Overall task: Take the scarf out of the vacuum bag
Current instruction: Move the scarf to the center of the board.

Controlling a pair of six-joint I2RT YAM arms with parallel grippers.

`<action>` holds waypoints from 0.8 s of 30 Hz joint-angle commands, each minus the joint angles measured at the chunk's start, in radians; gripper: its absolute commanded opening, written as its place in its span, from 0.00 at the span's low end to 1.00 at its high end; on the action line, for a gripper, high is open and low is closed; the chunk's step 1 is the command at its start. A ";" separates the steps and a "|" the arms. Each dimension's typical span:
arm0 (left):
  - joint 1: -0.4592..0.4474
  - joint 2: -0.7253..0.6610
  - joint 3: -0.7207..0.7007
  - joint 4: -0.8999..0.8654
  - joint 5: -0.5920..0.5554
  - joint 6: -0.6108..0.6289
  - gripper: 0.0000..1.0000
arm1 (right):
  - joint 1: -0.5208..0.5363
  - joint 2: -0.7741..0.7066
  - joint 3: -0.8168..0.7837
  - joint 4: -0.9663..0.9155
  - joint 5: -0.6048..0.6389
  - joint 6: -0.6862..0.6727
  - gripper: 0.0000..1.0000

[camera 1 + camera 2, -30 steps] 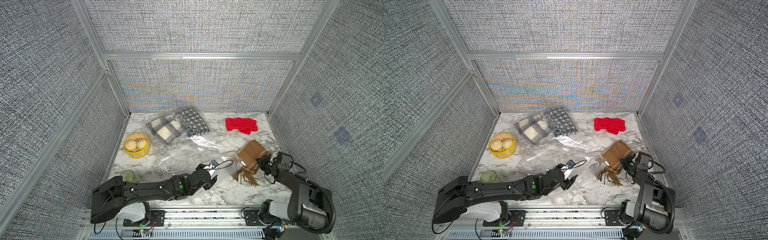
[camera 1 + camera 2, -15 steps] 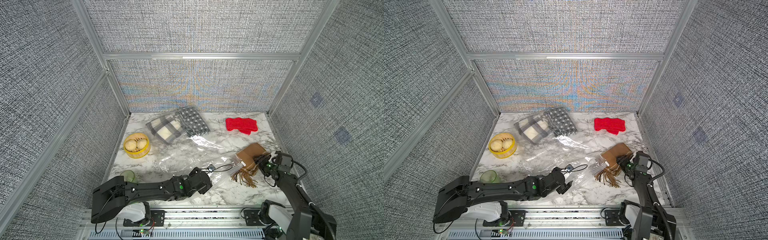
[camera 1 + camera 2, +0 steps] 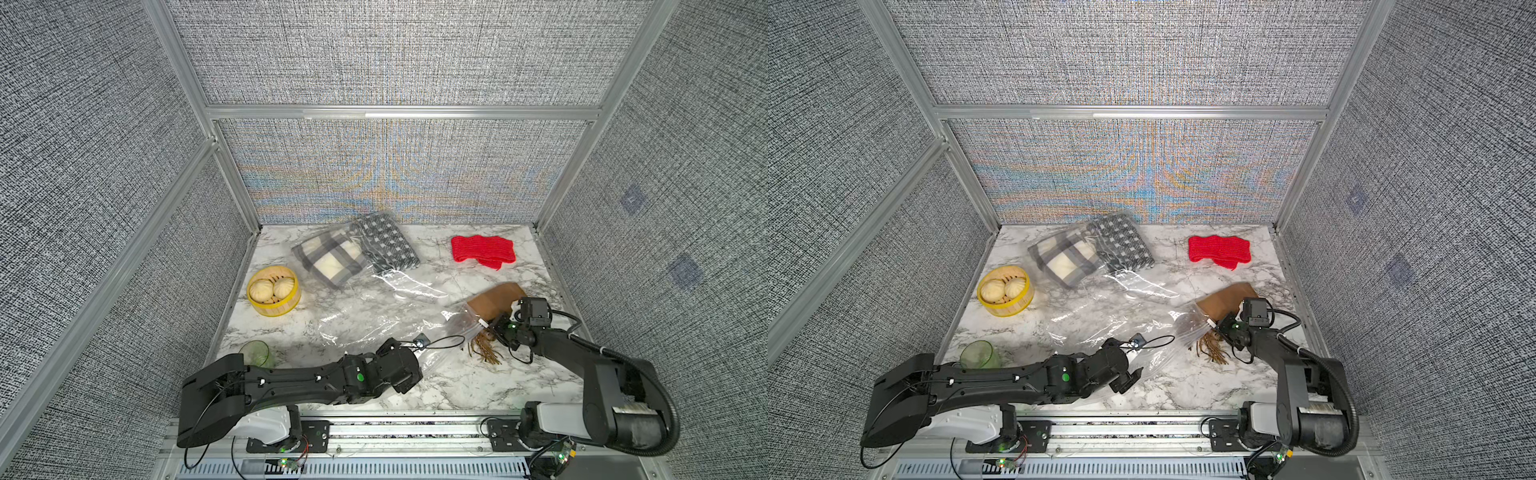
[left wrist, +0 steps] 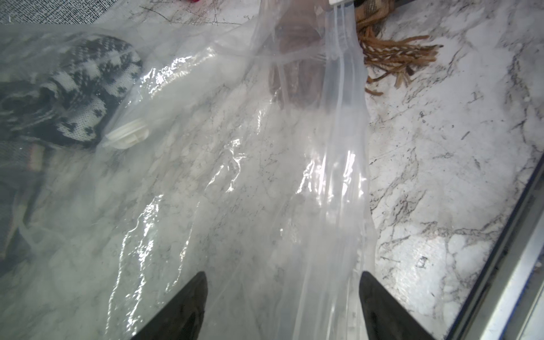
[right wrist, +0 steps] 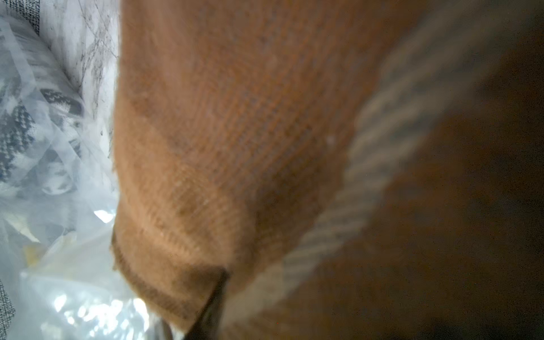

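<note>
Right wrist view is mostly scarf [image 5: 235, 132], so the right jaws are nearest (clenched or not, can't tell), while left jaws gape over the vacuum bag [image 4: 206, 191].

On the marble counter [image 3: 457, 386] you see the clear vacuum bag [image 3: 374, 320] spread across the middle. A grey plaid scarf [image 3: 330, 259] and a black-and-white patterned scarf [image 3: 388, 243] lie under plastic at its far end, and the brown scarf [image 3: 492, 301] touches its crumpled right end. Your left pincer [image 3: 415, 365] lies low over the bag's near edge, and your right pincer [image 3: 494, 328] sits against the brown scarf above its fringe; neither's jaws can be read here. A yellow steamer basket [image 3: 274, 305] with two buns, a green cup [image 3: 254, 353] and a red knit cloth [image 3: 483, 251] lie apart from the bag.
</note>
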 commanded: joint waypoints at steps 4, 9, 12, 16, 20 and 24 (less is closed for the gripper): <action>0.001 -0.024 -0.006 -0.028 -0.024 -0.022 0.80 | -0.079 0.056 0.005 0.137 0.011 0.079 0.14; -0.004 -0.007 0.000 -0.034 -0.008 -0.016 0.80 | -0.124 0.128 0.082 0.170 0.002 0.097 0.11; -0.006 -0.005 0.002 -0.022 -0.012 -0.022 0.80 | -0.059 0.215 0.165 0.179 0.005 0.102 0.10; -0.006 -0.007 0.008 -0.016 -0.019 -0.026 0.80 | 0.030 0.331 0.254 0.201 0.023 0.120 0.11; -0.006 -0.017 0.013 -0.034 -0.036 -0.042 0.80 | 0.047 0.418 0.299 0.256 0.043 0.169 0.11; -0.006 -0.035 0.014 -0.051 -0.039 -0.052 0.80 | 0.040 0.451 0.295 0.353 0.073 0.241 0.11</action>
